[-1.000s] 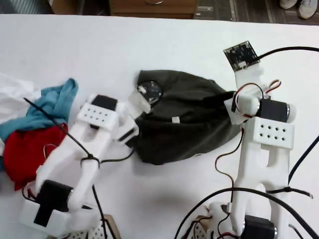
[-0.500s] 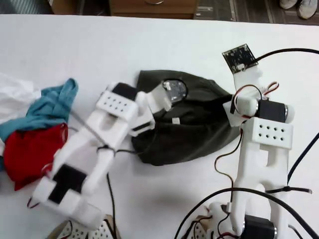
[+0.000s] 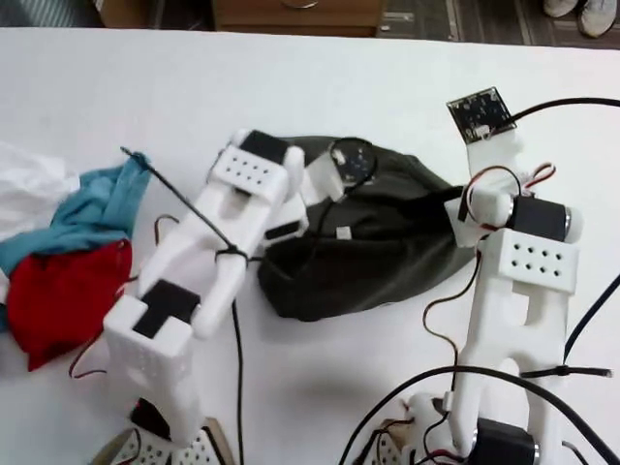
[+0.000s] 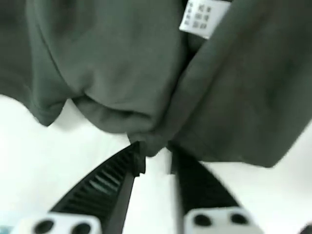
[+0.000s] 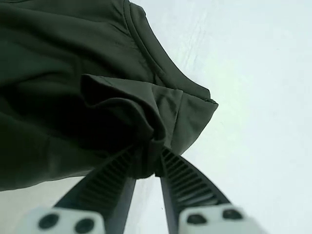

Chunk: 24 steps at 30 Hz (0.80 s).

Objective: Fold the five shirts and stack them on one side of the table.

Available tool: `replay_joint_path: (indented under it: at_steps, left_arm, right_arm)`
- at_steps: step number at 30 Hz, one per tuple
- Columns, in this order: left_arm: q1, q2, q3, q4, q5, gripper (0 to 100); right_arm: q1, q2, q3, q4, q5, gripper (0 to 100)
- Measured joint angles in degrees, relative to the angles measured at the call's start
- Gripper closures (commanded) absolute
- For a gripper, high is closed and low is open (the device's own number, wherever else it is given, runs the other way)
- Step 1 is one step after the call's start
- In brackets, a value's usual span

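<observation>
Swung over to its right, the left arm is at the left edge of the dark olive fabric shirt [image 3: 378,262].
The shirt lies crumpled on the white tabletop [image 3: 145,87] between both arms. The left tool [image 4: 155,155] is clamped on one bunched fold, the right tool [image 5: 148,161] on another at the opposite side. At the left edge lies a heap: a red cloth shirt [image 3: 58,295] nearest, a teal one [image 3: 97,208] beyond it, and a white one [image 3: 29,179] farthest.
</observation>
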Motion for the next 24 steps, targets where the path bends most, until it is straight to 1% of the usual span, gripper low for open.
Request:
replay_joint_path:
  at_steps: [5, 9, 11, 14, 16, 18, 24]
  left_arm:
    - [0.0, -0.2, -3.1, 6.9, 0.0, 98]
    - [0.0, -0.2, -3.1, 8.3, 0.0, 97]
    - [0.0, -0.2, -3.2, 8.4, 0.0, 91]
    - [0.0, 0.6, -3.3, 6.4, 0.0, 77]
    - [-0.2, 3.1, -3.8, 4.4, 0.0, 70]
    - [-0.8, 5.5, -3.9, 2.8, 0.0, 70]
    - [-3.5, 9.7, -3.9, -0.6, -1.1, 76]
  right_arm:
    - [0.2, 0.0, 0.0, 0.0, 0.0, 96.5]
    - [0.2, 0.0, 0.0, 0.0, 0.0, 96.5]
    - [0.2, 0.0, 0.0, 0.0, 0.0, 96.5]
    - [0.2, 0.0, 0.0, 0.0, 0.0, 96.5]
    - [0.2, 0.0, 0.0, 0.0, 0.0, 96.5]
    - [0.2, 0.0, 0.0, 0.0, 0.0, 96.5]
    - [0.2, 0.0, 0.0, 0.0, 0.0, 96.5]
